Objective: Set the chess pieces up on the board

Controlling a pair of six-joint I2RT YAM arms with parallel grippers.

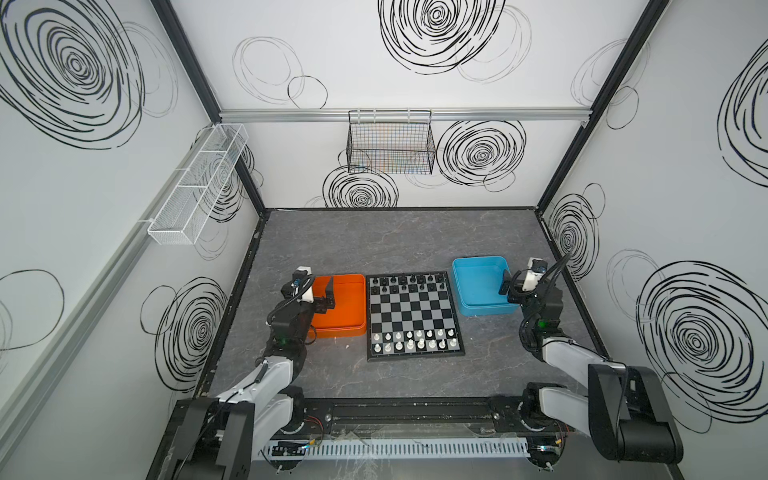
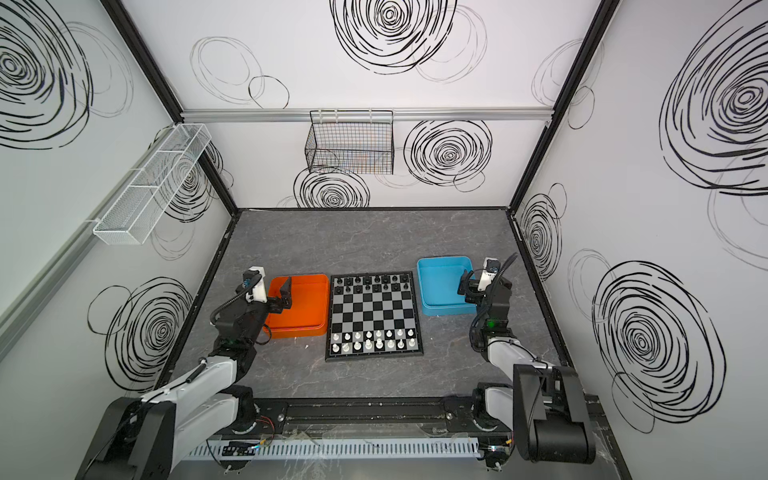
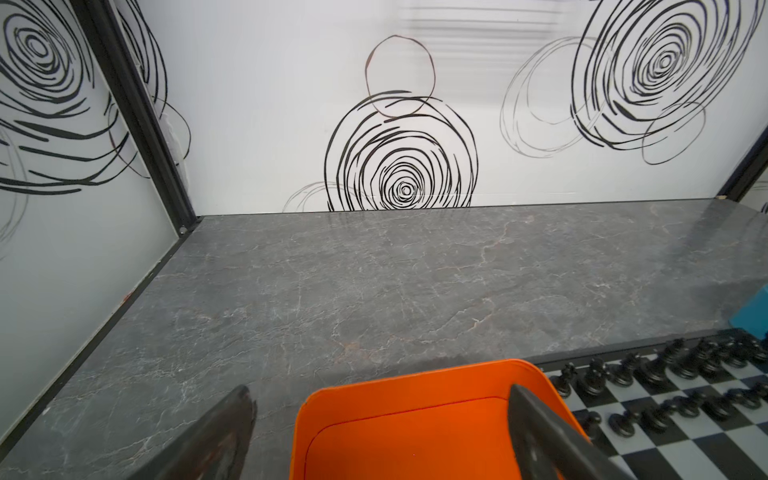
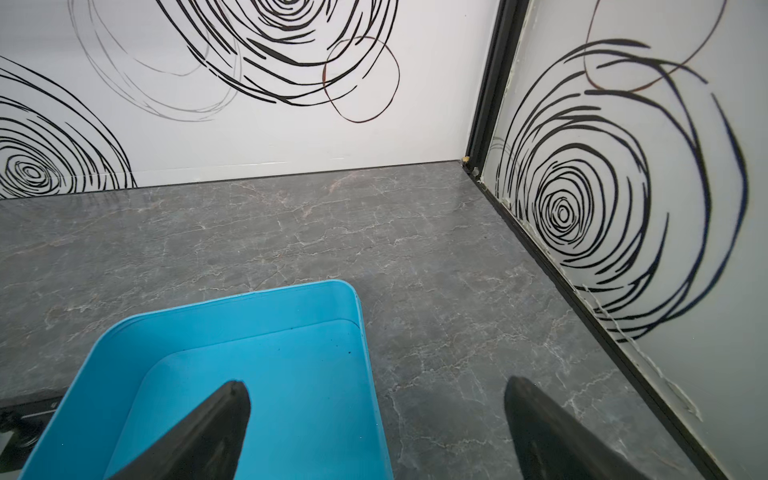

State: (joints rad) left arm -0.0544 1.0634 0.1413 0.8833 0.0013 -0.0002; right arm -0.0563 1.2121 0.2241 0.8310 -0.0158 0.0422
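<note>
The board point(image 1: 411, 311) point(image 2: 374, 313) lies flat in the middle of the table. Black chess pieces point(image 1: 405, 282) point(image 2: 372, 282) fill its two far rows, and white chess pieces point(image 1: 415, 338) point(image 2: 372, 338) fill its two near rows. My left gripper point(image 1: 326, 297) point(image 3: 380, 395) hangs open over the orange tray point(image 1: 340, 328) point(image 3: 415, 374), holding nothing. My right gripper point(image 1: 508, 284) point(image 4: 376, 386) is open over the right wall of the blue tray point(image 1: 478, 266) point(image 4: 249, 307), also holding nothing. In the left wrist view the black pieces point(image 3: 665, 370) stand just right of the tray.
No pieces show inside either tray. A black wire basket point(image 1: 390, 143) hangs on the back wall and a white mesh shelf point(image 1: 199, 183) on the left wall. Side walls stand close to both arms. The arms' base rail point(image 1: 415, 415) runs along the front edge.
</note>
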